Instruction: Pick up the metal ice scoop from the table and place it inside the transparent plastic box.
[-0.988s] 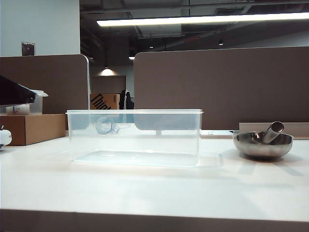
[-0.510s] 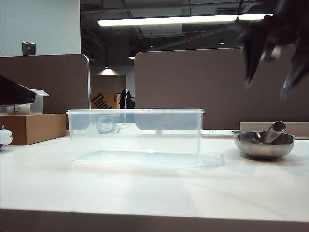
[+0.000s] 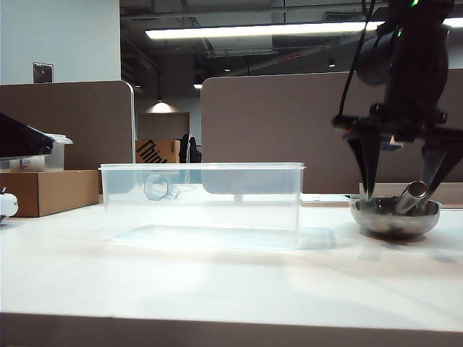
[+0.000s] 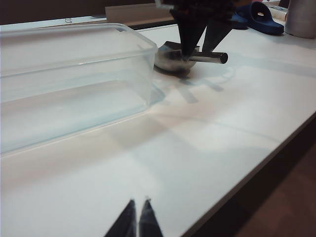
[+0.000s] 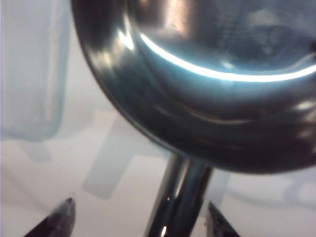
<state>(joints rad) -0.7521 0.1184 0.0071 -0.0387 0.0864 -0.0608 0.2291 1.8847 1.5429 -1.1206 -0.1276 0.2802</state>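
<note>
An open-plan office: tall brown fabric partition panels [image 3: 329, 130] stand behind the wide white tabletop [image 3: 217, 282], as between rows of desks. Overhead runs a long fluorescent strip light [image 3: 253, 31] under a dark ceiling with bare ducts. A brown cardboard box [image 3: 47, 191] sits at the table's left edge, another printed carton [image 3: 156, 152] farther back.

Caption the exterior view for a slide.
Open right gripper straddles the metal ice scoop beside the empty transparent plastic box.
</note>
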